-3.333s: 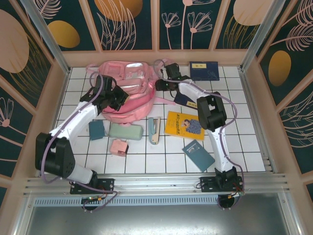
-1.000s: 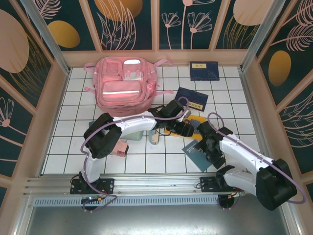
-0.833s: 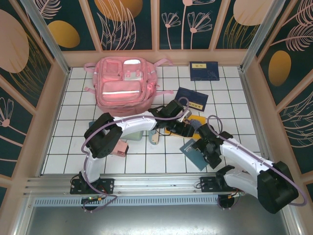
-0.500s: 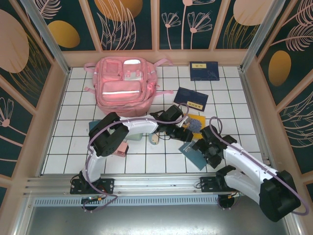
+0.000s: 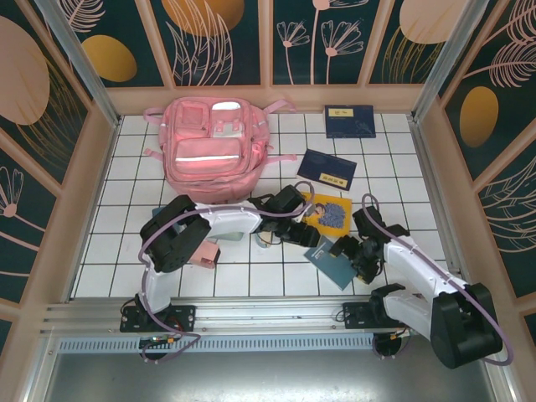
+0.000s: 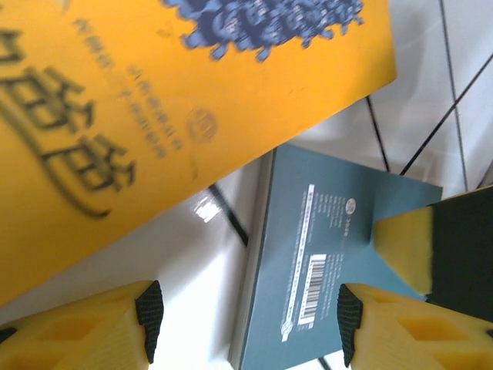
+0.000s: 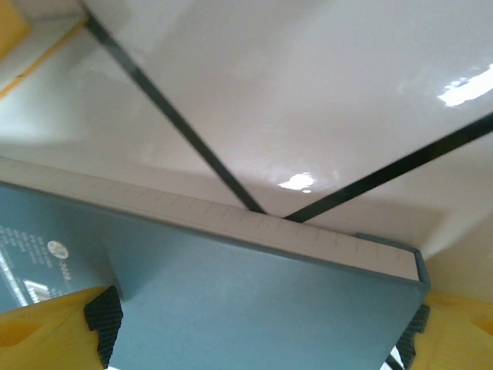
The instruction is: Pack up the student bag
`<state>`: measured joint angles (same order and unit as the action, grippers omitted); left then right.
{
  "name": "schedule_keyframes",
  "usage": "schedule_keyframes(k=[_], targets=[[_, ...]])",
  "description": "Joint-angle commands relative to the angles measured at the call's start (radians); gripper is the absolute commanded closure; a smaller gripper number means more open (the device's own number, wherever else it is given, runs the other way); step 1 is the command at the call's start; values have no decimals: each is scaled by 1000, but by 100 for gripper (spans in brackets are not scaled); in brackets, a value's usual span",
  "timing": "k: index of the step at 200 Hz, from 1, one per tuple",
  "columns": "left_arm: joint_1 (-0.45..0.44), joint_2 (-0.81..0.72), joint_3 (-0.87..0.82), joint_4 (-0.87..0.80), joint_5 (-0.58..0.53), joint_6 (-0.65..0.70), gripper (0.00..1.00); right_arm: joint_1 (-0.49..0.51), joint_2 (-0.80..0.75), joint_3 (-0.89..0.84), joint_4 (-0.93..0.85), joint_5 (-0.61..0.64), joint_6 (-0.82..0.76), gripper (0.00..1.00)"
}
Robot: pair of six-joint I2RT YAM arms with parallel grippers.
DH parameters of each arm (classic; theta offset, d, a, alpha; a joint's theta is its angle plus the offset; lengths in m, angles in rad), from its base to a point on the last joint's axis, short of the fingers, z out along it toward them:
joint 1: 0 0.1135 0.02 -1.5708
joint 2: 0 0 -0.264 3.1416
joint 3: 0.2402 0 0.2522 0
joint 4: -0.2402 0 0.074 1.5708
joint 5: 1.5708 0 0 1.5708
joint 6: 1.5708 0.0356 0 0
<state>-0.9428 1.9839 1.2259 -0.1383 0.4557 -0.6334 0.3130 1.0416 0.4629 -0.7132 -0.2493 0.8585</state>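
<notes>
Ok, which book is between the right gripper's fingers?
The teal book nearest the arm bases; the right gripper straddles it. The yellow book and navy books lie beyond.

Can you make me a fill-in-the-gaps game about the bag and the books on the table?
1. The student bag is coloured ____.
2. The book with the blue picture has a ____ cover.
3. The teal book has a black-and-white ____ printed on it.
4. The number of dark blue books lying on the tiles is ____.

Missing words: pink, yellow, barcode, two.
</notes>
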Motion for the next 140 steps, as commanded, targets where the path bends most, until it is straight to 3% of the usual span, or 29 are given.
schedule_keyframes(k=[1,68,97,119,140], targets=[[3,-62,-23,-8,-32,-22,37,9,16,52,557,-162,-86,10],[5,-52,-45,14,-13,-39,38,15,73,60,621,-183,-65,9],[15,-111,-73,-34,-95,-43,38,16,121,130,554,-116,-135,9],[38,-173,-110,-57,-150,-76,38,15,52,132,483,-54,-182,10],[43,-199,-130,-76,-180,-89,37,10,-10,103,447,-70,-209,10]])
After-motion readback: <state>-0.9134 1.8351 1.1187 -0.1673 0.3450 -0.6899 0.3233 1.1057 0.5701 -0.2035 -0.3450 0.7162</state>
